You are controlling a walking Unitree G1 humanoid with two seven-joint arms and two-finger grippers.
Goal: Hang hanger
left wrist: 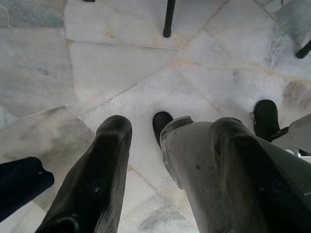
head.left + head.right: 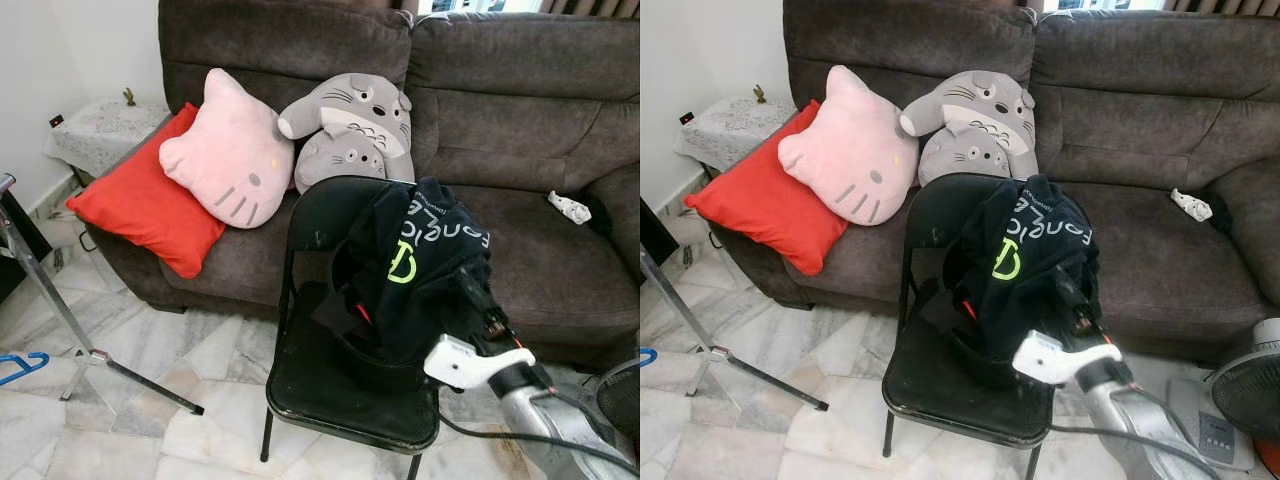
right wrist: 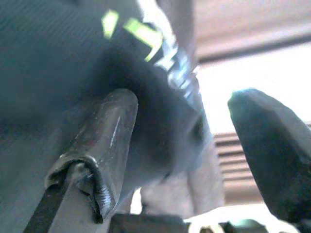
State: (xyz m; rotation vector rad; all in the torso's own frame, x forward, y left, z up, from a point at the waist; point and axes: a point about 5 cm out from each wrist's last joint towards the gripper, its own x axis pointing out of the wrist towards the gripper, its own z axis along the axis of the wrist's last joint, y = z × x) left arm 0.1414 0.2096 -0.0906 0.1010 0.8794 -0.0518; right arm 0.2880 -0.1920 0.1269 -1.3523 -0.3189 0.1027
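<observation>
Hanger itself is in plain view at the far left, away from the dark shirt [image 2: 415, 265] draped on the chair [image 2: 340, 390], just ahead of the right gripper [image 3: 184, 145], whose parted fingers hold nothing, while the left gripper [image 1: 165, 170] hangs open over the floor.

A dark brown sofa [image 2: 500, 110] spans the back of the room on a pale marbled tile floor [image 2: 200, 360]. At ten o'clock lie a red cushion [image 2: 145, 205], at eleven a pink cat cushion [image 2: 230, 155] and at twelve grey plush cushions [image 2: 355, 125]. A black folding chair [image 2: 340, 380] stands at six o'clock, a lace-covered side table [image 2: 100, 130] by the white wall [image 2: 60, 50] at ten.
</observation>
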